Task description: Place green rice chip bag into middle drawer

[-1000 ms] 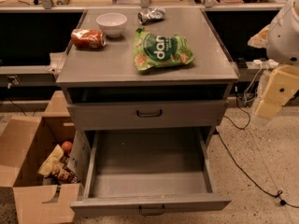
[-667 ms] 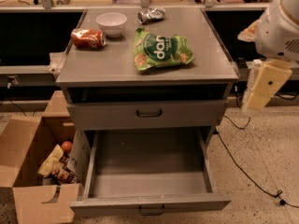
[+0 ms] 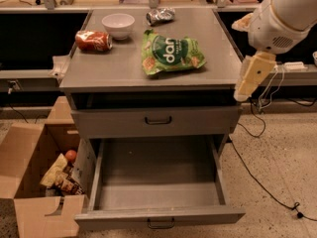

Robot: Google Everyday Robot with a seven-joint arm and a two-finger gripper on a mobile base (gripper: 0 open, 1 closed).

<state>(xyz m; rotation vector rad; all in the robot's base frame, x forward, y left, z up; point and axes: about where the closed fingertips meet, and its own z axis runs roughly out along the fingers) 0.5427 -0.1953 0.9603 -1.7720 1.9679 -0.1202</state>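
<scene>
The green rice chip bag (image 3: 170,53) lies flat on the grey cabinet top (image 3: 114,68), right of centre, with its dark-green logo facing up. The middle drawer (image 3: 158,215) is pulled fully out below, and its floor is bare. My gripper (image 3: 251,77) hangs at the end of the white arm (image 3: 282,19), just off the cabinet's right edge. It is above the height of the top, to the right of the bag and apart from it, and it holds nothing that I can see.
A red-orange can (image 3: 93,40) lies on its side, with a white bowl (image 3: 118,25) and a crumpled silver can at the back of the top. The upper drawer (image 3: 158,120) is closed. An open cardboard box (image 3: 37,182) of snacks stands on the floor at left. Cables (image 3: 267,177) run along the floor at right.
The arm and gripper have moved left and a little up, closer to the cabinet's right edge. The bag, the drawer and the other objects have not moved.
</scene>
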